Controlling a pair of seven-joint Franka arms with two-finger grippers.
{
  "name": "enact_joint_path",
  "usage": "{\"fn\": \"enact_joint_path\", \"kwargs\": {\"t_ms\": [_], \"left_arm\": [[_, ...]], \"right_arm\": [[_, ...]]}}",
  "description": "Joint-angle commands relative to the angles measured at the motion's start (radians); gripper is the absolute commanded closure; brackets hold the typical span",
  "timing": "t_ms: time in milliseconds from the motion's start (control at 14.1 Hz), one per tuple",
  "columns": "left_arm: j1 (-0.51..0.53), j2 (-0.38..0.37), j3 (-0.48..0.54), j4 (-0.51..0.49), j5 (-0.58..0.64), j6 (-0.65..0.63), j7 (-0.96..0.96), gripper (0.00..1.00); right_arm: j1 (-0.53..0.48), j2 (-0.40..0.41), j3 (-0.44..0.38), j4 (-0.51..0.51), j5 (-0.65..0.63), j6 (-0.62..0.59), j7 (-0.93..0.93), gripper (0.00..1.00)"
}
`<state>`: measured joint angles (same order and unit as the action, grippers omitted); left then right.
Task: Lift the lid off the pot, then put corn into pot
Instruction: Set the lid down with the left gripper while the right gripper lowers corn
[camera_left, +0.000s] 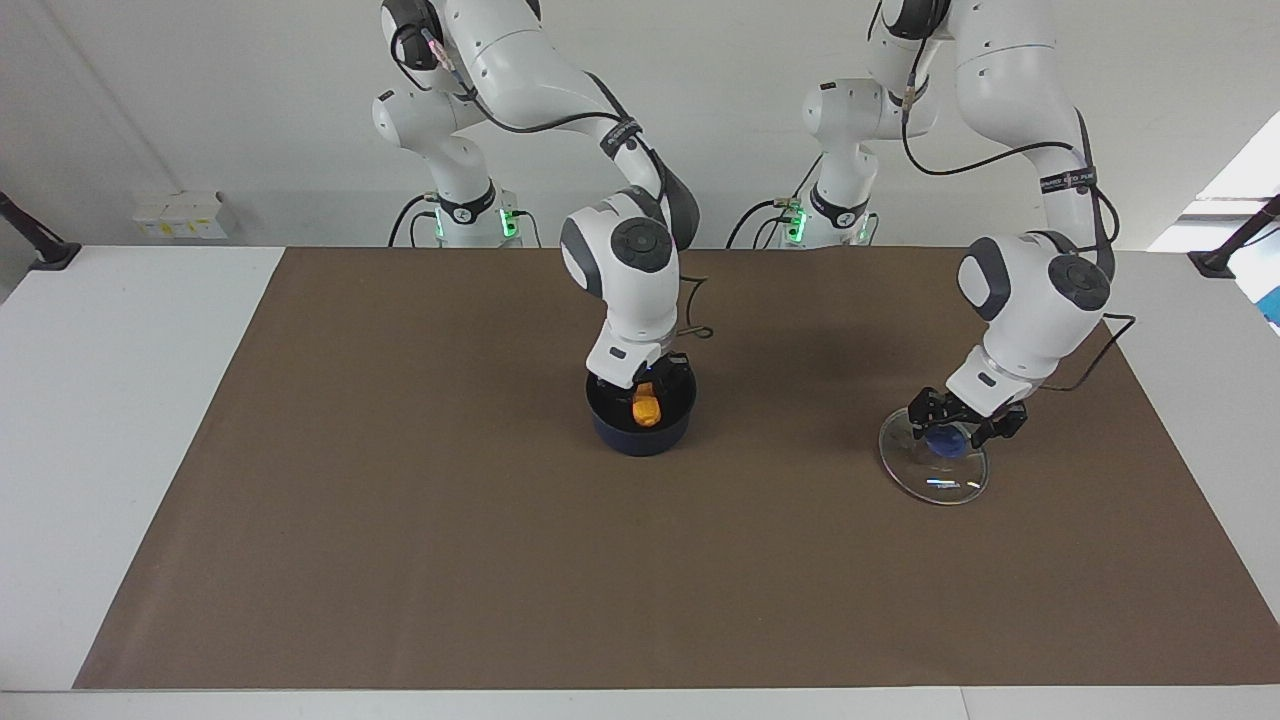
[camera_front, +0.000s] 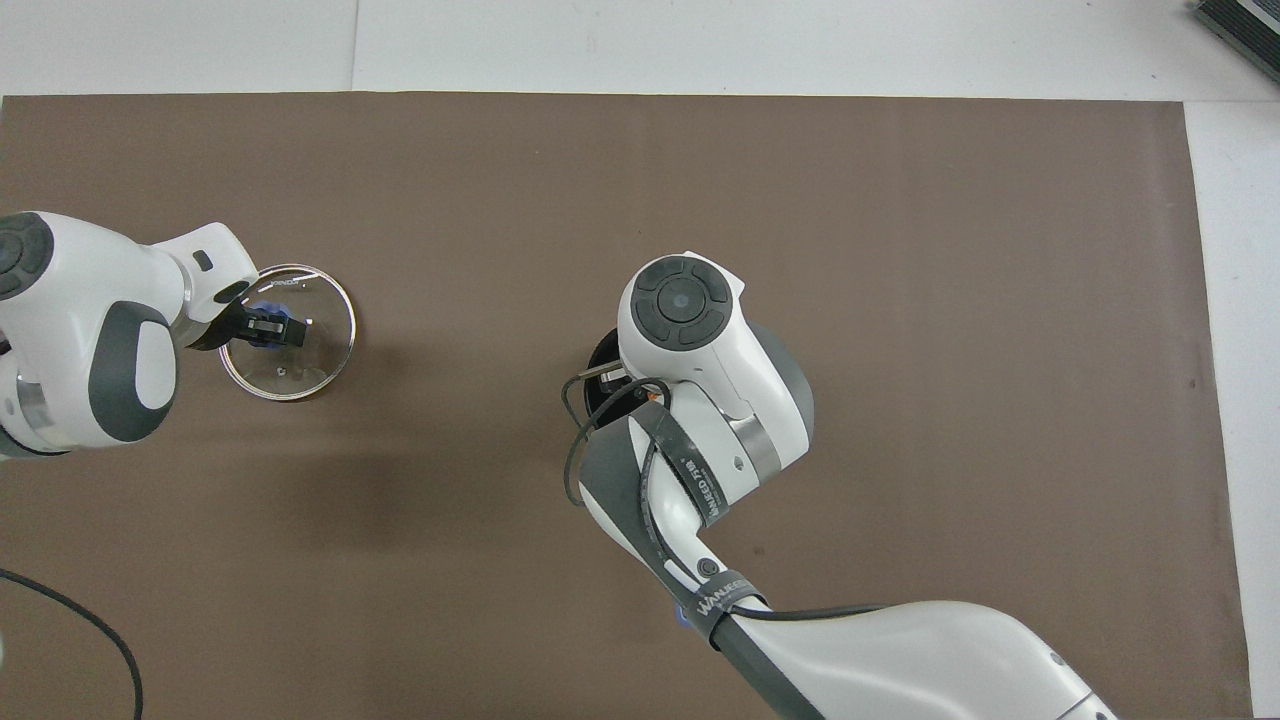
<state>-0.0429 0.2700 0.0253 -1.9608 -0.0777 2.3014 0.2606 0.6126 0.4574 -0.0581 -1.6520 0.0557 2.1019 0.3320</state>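
Now corn (camera_left: 647, 409) under right end effector (camera_left: 648, 385), in pot (camera_left: 640, 425).

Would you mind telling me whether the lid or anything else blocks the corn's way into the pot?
Nothing visible does: the lid lies on the mat at the left pincer, and the corn is already inside the open pot.

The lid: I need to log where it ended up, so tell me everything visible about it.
The lid is a round clear glass disc with a metal rim and a blue knob at its centre. It rests on the brown mat toward the left arm's end of the table, apart from the pot. The left end effector is at its knob.
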Motion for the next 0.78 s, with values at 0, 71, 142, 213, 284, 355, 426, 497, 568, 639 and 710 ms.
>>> {"fn": "enact_joint_path", "kwargs": {"t_ms": [0,71,142,213,284,355,426,497,568,639,710], "left_arm": [[0.001,0.002,-0.007,0.066,-0.013,-0.061,-0.012,0.00],[-0.005,0.002,-0.007,0.092,-0.008,-0.092,-0.044,0.00],[-0.011,0.002,-0.007,0.109,-0.002,-0.115,-0.073,0.00],[-0.018,0.000,-0.007,0.128,0.001,-0.134,-0.096,0.00],[-0.028,-0.002,-0.007,0.143,0.002,-0.154,-0.113,0.00],[-0.038,-0.002,-0.007,0.167,0.006,-0.181,-0.135,0.00],[-0.040,-0.002,-0.008,0.192,0.033,-0.209,-0.170,0.00],[-0.051,-0.003,-0.011,0.219,0.059,-0.239,-0.213,0.00],[-0.066,-0.009,-0.010,0.246,0.067,-0.279,-0.240,0.00],[-0.069,-0.015,-0.010,0.275,0.067,-0.328,-0.247,0.00],[-0.069,-0.023,-0.015,0.304,0.067,-0.377,-0.247,0.00]], "right_arm": [[-0.011,-0.005,0.006,-0.012,0.013,0.029,-0.001,0.00],[-0.010,-0.006,0.004,-0.003,0.006,0.027,0.002,0.00],[-0.010,-0.008,0.004,0.003,0.006,0.027,0.004,0.00],[-0.011,-0.008,0.004,0.011,0.006,0.027,0.007,0.00],[-0.013,-0.019,0.001,0.011,0.006,0.026,0.007,0.00],[-0.013,-0.038,-0.005,0.011,0.006,0.017,0.008,0.00],[-0.017,-0.066,-0.006,0.008,0.004,0.010,0.010,0.00],[-0.033,-0.097,-0.008,0.005,0.003,0.001,0.012,0.00],[-0.051,-0.127,-0.008,0.004,-0.002,-0.017,0.012,0.00],[-0.068,-0.156,-0.008,0.004,-0.007,-0.042,0.012,0.00],[-0.083,-0.186,-0.009,0.004,-0.019,-0.066,0.012,0.00]]}}
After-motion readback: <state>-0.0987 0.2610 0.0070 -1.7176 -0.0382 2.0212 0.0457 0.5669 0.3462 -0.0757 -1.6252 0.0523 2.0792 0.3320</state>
